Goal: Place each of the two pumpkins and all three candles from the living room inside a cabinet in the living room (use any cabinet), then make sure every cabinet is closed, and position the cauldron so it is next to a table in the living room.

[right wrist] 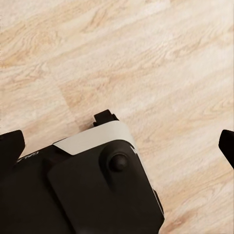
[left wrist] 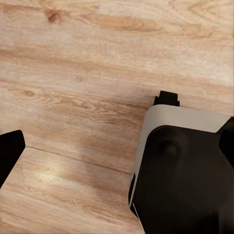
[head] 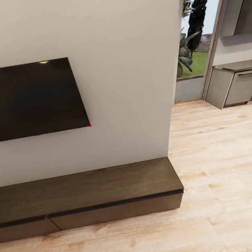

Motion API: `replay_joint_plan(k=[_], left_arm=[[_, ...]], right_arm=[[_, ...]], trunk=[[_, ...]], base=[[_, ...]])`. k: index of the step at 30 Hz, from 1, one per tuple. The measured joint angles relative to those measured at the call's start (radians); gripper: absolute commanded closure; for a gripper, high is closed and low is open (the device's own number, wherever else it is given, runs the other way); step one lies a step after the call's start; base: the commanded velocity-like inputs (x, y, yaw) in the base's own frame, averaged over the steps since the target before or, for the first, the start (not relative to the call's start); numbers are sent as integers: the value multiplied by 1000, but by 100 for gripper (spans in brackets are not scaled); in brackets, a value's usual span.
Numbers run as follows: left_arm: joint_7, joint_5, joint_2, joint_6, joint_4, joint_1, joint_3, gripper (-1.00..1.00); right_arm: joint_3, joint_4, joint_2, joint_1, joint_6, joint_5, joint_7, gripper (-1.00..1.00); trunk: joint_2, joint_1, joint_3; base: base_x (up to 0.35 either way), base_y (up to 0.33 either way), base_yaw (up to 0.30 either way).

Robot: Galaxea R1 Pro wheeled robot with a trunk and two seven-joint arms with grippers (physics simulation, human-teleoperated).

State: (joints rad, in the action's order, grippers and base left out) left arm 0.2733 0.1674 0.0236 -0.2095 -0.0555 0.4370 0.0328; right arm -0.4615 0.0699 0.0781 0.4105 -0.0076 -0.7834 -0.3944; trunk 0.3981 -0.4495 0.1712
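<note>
Cabinet: the long, low dark brown cabinet (head: pixel 83 191) stands against the pale wall (head: pixel 124 61), under a black wall-mounted screen (head: pixel 26 100); its top is bare.
Drawer fronts: two handleless fronts in sight along its lower edge, both flush and closed, with a seam between them towards the left.
Floor: pale wood planks (head: pixel 218 192) run from the cabinet past the wall's end to a doorway with greenery beyond, and to grey kitchen units (head: pixel 239 85) far right.
Left pincer: one dark fingertip (left wrist: pixel 9 148) shows at one edge and another at the opposite edge, well apart, so it is spread wide with nothing between; below it lie floor and part of the robot's white and black base (left wrist: pixel 183 170).
Right pincer: likewise one fingertip (right wrist: pixel 10 146) at each edge, wide and empty, over floor and base.
Count: one cabinet, two drawer fronts, one screen.
Stage, as I judge it: both pincers empty, robot facing the cabinet's right end.
Risk: handleless fronts give a pincer little to catch, so a pull may slip; driving close could knock the base into the low unit.
</note>
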Motion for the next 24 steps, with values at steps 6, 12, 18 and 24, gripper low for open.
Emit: replay_joint_plan(k=[6, 12, 18, 24], left_arm=[[0, 0, -1, 0, 1, 0, 0, -100], [1, 0, -2, 0, 2, 0, 0, -100], [0, 0, -2, 0, 2, 0, 0, -100], [1, 0, -2, 0, 2, -1, 0, -100]], right_arm=[[1, 0, 10, 0, -1, 0, 0, -100], [1, 0, 11, 0, -1, 0, 0, -100], [1, 0, 11, 0, -1, 1, 0, -100], [1, 0, 11, 0, -1, 1, 0, -100]], trunk=[[0, 0, 0], [0, 0, 0], [0, 0, 0], [0, 0, 0]], base=[[0, 0, 0], [0, 0, 0], [0, 0, 0], [0, 0, 0]])
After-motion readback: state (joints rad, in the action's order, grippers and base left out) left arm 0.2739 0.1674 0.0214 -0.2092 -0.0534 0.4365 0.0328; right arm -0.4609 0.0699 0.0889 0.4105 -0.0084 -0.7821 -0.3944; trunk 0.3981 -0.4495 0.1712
